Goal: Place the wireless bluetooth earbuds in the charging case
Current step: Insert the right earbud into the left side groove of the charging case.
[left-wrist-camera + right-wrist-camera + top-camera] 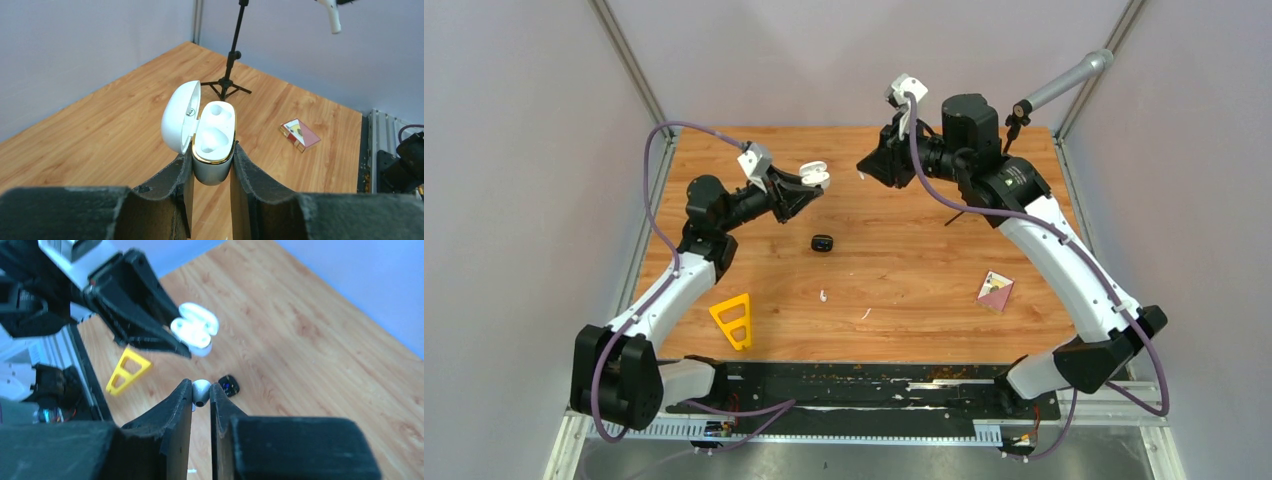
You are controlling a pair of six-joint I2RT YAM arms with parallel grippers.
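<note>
My left gripper (807, 187) is shut on a white charging case (214, 145) and holds it above the table. Its lid (181, 117) is open and both wells look empty. My right gripper (865, 171) is shut on a white earbud (201, 392) and holds it in the air just right of the case (815, 175). From the left wrist view the earbud's stem (332, 17) shows at the top right. In the right wrist view the case (196, 330) is beyond my fingertips. Another white earbud (823, 296) lies on the table. No black earbuds show.
A black case (822, 243) lies mid-table and also shows in the right wrist view (229, 385). A yellow triangle (733, 320) lies front left. A small red-and-white box (995, 291) lies to the right. A thin white sliver (865, 314) lies near the front. A microphone tripod (227, 85) stands at the back.
</note>
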